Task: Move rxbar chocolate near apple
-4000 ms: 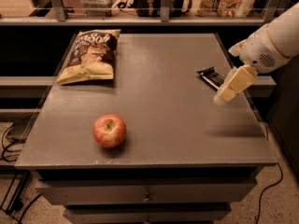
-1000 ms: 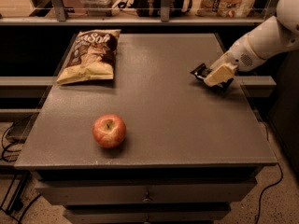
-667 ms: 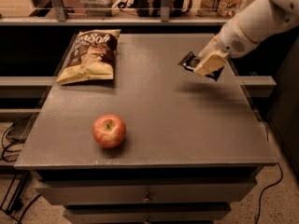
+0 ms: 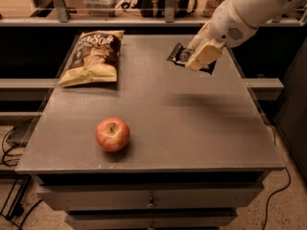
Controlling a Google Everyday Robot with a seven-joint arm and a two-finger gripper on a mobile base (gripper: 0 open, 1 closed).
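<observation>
Camera view, looking down on the bench from its front.

- Bench: grey flat top, 2 drawer fronts below with small knobs.
- Arm: white, comes in from the upper right and reaches down over the far right part of the bench.
- Tool: tan fingers, above the far right of the bench top, tilted down to the left. It is clenched on the bar.
- Bar: black wrapper, held in the tool. 1 end sticks out to the left of the fingers and a dark corner shows to their lower right. It is tilted and looks lifted off the top: a soft shadow lies on the bench nearer the front, apart from it.
- Apple: red with a yellow blush, stem dimple up. It sits on the near left part of the bench, close to the front edge, and is well apart from the bar, diagonally across the top.
- Bag: brown and yellow chip bag, lying flat at the far left of the bench, well apart from the apple and from the tool.
- Cables: on the floor to the left of the bench.
</observation>
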